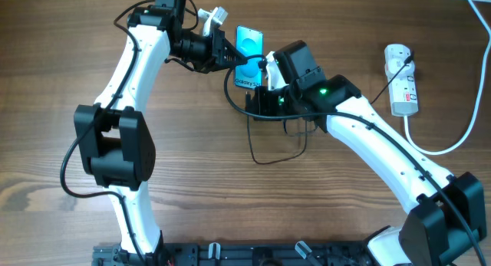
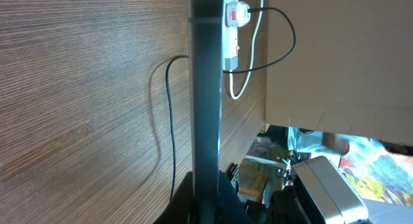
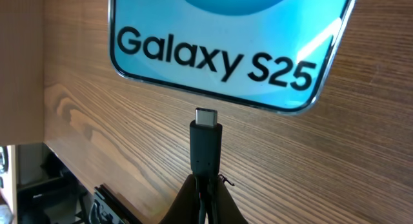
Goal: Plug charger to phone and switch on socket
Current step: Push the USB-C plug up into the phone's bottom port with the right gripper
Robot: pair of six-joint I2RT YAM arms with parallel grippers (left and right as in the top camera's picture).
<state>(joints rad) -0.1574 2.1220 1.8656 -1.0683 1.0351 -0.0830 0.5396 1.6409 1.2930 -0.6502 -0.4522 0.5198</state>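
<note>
Wood-grain table (image 1: 230,212), clutter past its edge in the left wrist view. White socket (image 1: 402,82) far right. Left gripper (image 1: 228,56) jaws clamp the phone (image 1: 249,44) mid-table. Right gripper (image 3: 205,195) jaws pinch the charger (image 3: 206,143) tip just below the phone's bottom edge, apart.

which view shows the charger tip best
Right wrist: the charger tip sits sharp in the centre, just short of the phone. Overhead shows its thin cable looping on the table; the tip looks small. Left wrist shows only a stretch of cable.
</note>
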